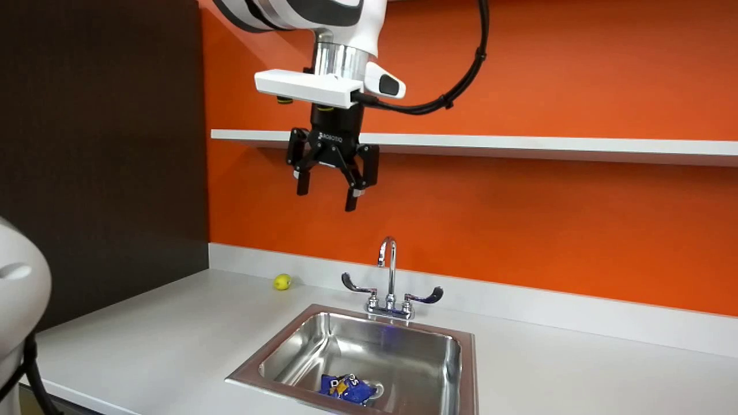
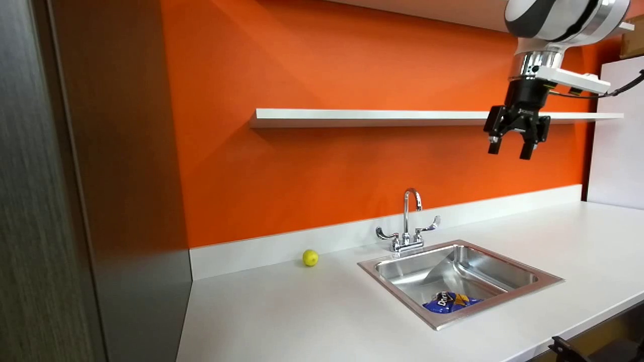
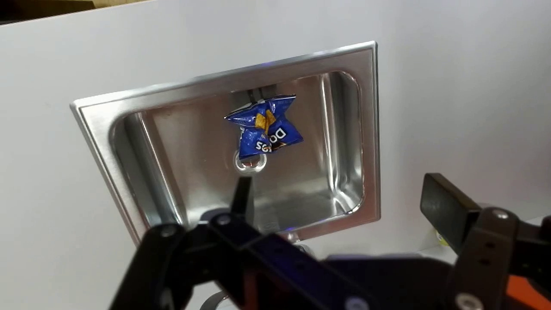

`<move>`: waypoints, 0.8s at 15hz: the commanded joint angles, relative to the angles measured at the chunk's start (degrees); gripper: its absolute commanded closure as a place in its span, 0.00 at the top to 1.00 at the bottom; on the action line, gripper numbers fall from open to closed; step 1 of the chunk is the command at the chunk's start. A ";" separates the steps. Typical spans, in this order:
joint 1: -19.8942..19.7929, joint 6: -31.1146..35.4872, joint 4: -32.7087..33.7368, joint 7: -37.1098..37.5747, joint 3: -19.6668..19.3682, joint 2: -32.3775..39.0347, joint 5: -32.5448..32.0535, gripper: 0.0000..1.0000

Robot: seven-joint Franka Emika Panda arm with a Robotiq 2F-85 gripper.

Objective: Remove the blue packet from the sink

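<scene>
The blue packet (image 1: pixel 348 389) is a crumpled chip bag with white lettering. It lies on the bottom of the steel sink (image 1: pixel 469 369), beside the drain. The packet also shows in an exterior view (image 2: pixel 448 302) and in the wrist view (image 3: pixel 267 125), partly over the drain ring. The sink's rim shows there too (image 3: pixel 372 146). My gripper (image 1: pixel 327 199) is open and empty, high above the counter and well above the sink, apart from the packet. It also shows in an exterior view (image 2: pixel 510 152). In the wrist view its spread fingers (image 3: pixel 338 185) frame nothing held.
A chrome faucet (image 1: pixel 391 282) with two lever handles stands behind the sink. A yellow lemon-like fruit (image 2: pixel 310 258) sits on the counter near the back wall. A white shelf (image 1: pixel 519 144) runs along the orange wall behind the gripper. A dark panel (image 1: pixel 104 144) borders the counter.
</scene>
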 commanded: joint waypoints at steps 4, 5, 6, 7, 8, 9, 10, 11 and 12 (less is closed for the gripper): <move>-0.29 6.36 1.78 -0.53 1.31 11.07 2.07 1.00; -0.12 7.44 1.89 -0.50 1.52 12.72 2.51 1.00; 0.06 8.78 1.96 -0.58 1.72 14.62 3.22 1.00; 0.16 9.75 2.15 -0.69 1.96 16.44 3.94 1.00; 0.29 10.85 2.31 -0.90 2.22 18.28 4.60 1.00; 0.29 12.06 2.47 -0.90 2.59 20.20 4.96 1.00; 0.22 12.93 2.72 -1.03 2.91 21.90 5.31 1.00; 0.04 13.85 3.03 -1.08 3.22 23.78 5.29 1.00; -0.14 14.98 3.28 -1.13 3.58 25.72 5.15 1.00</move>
